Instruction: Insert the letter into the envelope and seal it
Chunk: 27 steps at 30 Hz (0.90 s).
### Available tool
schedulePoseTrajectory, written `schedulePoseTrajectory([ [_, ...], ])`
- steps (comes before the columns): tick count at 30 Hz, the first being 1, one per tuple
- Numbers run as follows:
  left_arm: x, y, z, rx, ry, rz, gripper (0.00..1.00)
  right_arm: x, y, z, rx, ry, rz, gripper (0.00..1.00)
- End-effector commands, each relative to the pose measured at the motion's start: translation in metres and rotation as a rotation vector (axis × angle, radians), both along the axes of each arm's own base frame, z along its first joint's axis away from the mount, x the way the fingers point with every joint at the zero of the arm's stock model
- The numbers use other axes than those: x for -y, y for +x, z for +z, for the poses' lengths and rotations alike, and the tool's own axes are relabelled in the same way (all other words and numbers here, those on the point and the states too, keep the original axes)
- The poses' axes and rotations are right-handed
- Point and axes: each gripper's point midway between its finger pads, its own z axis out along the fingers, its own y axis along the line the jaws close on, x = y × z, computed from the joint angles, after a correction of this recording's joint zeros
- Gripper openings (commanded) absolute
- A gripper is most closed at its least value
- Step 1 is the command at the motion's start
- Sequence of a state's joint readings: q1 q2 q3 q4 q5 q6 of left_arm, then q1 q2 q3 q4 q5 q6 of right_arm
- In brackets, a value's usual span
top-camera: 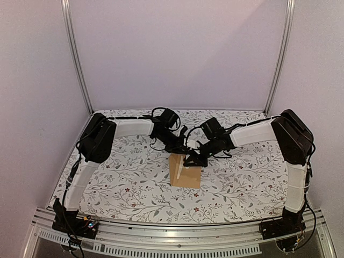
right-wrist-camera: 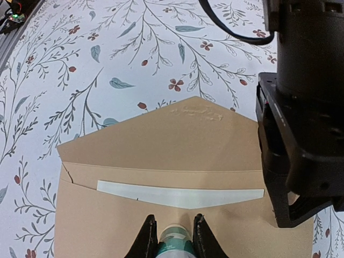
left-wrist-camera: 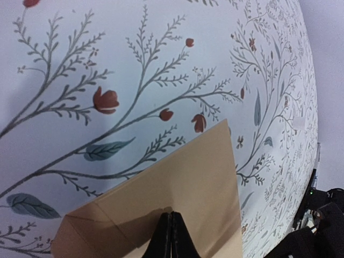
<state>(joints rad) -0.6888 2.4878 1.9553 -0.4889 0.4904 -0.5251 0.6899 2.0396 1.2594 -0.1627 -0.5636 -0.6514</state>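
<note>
The tan envelope lies on the floral tablecloth with its pointed flap open and away from my right wrist camera. A rough smear shows near the flap's tip. The letter sits inside, only a white strip of it showing at the mouth. My right gripper is just above the envelope's near part, shut on a teal-and-white glue stick. With its fingers pressed together, my shut left gripper has its tips against the envelope. From above, both grippers meet over the envelope.
The left arm's black wrist body stands close over the envelope's right side in the right wrist view. The floral tablecloth covers the table, with pale walls and metal frame posts around it.
</note>
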Motion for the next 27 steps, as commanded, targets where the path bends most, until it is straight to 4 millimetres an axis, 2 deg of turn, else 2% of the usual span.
schedulePoseTrajectory([
  [1,-0.018,-0.002,-0.035,-0.057,0.072,0.024,0.00,0.009,-0.033,-0.024,-0.117,-0.072,0.047,0.00],
  [4,-0.019,-0.001,-0.034,-0.056,0.071,0.025,0.00,0.009,-0.025,-0.024,-0.089,-0.082,0.019,0.00],
  [10,-0.019,-0.003,-0.034,-0.063,0.069,0.022,0.00,0.011,0.012,-0.017,-0.037,-0.072,-0.116,0.00],
  [16,-0.019,-0.004,-0.034,-0.065,0.067,0.020,0.00,0.013,0.034,-0.011,0.011,-0.063,-0.176,0.00],
  [20,-0.018,-0.004,-0.034,-0.066,0.065,0.019,0.00,0.015,0.036,-0.018,-0.021,-0.085,-0.185,0.00],
  [27,-0.019,-0.003,-0.034,-0.062,0.068,0.021,0.00,0.013,0.016,-0.022,-0.087,-0.082,-0.126,0.00],
])
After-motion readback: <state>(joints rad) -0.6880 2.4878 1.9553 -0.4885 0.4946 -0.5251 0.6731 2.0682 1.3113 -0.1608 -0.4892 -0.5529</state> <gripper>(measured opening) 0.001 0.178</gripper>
